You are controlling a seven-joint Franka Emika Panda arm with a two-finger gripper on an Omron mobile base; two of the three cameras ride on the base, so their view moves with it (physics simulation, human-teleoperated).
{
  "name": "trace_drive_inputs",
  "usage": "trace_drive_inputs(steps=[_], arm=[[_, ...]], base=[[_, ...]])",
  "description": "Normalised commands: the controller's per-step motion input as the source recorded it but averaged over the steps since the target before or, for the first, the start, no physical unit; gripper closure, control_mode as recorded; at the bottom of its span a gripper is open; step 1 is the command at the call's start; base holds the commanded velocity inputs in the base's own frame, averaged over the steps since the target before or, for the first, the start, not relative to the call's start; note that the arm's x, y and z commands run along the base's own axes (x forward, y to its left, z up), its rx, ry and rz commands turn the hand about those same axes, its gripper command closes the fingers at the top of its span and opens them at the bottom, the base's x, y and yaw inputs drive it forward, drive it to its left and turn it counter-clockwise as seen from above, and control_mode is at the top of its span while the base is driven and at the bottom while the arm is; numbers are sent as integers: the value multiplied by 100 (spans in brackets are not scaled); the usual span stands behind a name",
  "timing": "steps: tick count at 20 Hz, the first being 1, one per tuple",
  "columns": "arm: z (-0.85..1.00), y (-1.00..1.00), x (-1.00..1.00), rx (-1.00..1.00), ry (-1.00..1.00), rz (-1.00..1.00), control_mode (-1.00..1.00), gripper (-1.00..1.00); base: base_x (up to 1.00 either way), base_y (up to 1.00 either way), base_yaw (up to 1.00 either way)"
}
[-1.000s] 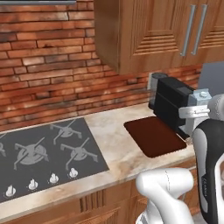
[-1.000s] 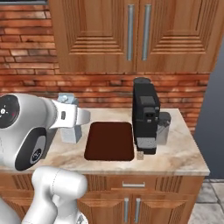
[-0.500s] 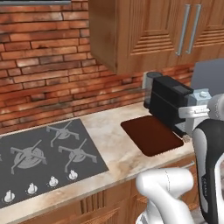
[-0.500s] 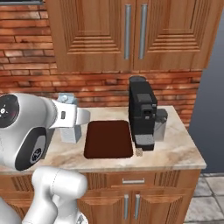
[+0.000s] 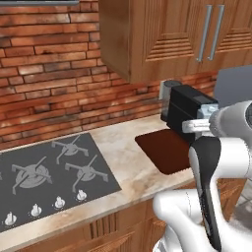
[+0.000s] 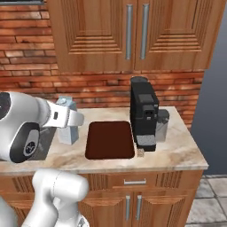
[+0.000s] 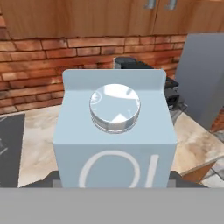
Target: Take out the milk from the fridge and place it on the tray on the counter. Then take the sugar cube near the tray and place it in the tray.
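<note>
Milk (image 7: 114,135) already out of the fridge, so first half of step one done. Carton up close in the hand view, cap facing the camera, dark fingertips poking out on either side of it at the bottom, so gripper closed on the milk by the look of it. In the right base view, same carton (image 6: 67,122) hanging at the end of the arm, above the counter (image 6: 177,153) just left of the tray (image 6: 109,139), not over it yet and can't tell if touching the stone or a bit above.

Tray bare, nothing on it. Sits right beside the coffee machine (image 6: 144,115), so not loads of room on that side.

Sugar cube (image 6: 140,153) parked on the counter near the tray's front right corner, at the foot of the machine, untouched.

Left to do, going by this:
- shift the milk over the tray and set it down upright
- let go, back off
- grab the cube, tiny thing, probably fiddly so close to the machine
- drop it on the tray

Roughly a third of the way, maybe a bit more.
</note>
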Motion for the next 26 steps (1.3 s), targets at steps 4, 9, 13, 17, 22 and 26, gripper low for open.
trace_drive_inputs(steps=[4,9,13,17,22,26], arm=[[-45,53,55,1,-3,-26,-100,100],[-49,37,46,7,-2,-34,-100,100],[-44,25,45,3,0,-31,-100,100],[-22,5,51,0,0,-18,-100,100],[-32,0,54,-1,1,-3,-100,100],[-31,-1,60,-2,0,-6,-100,100]], base=[[0,0,0],[0,0,0],[0,0,0],[0,0,0],[0,0,0],[0,0,0]])
